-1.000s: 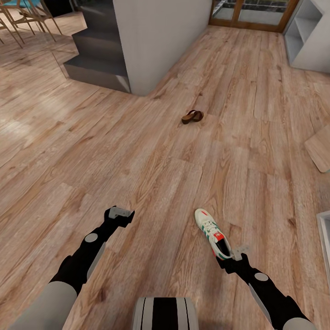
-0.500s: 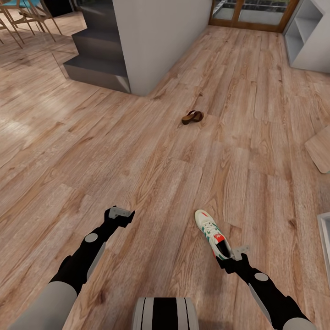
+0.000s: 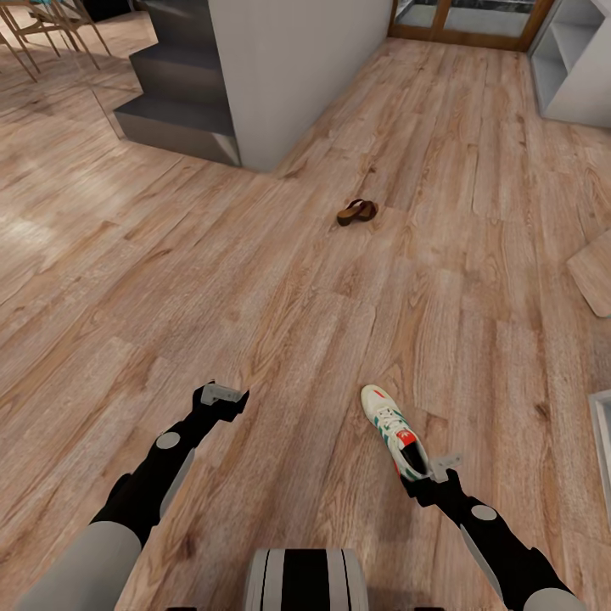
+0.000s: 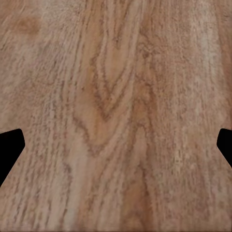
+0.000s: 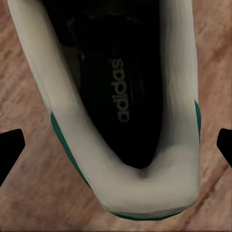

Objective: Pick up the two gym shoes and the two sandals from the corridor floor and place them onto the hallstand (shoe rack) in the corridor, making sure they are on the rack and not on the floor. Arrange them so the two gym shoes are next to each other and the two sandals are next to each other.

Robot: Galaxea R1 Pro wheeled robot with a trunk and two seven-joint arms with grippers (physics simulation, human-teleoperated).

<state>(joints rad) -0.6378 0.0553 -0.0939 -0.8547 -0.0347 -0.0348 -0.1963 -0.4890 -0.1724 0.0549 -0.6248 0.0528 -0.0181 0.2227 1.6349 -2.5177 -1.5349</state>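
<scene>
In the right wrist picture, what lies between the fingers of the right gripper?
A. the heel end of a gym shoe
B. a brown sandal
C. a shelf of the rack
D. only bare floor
A: the right wrist view looks down into the dark opening and white heel of the gym shoe, with the right gripper open, one fingertip on each side of it.

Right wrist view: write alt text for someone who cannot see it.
Close look down into the heel opening of a white gym shoe with green trim, its dark insole printed "adidas", lying on the wood-plank corridor floor. The right gripper's two dark fingertips stand wide apart on either side of the heel, not touching it.
</scene>
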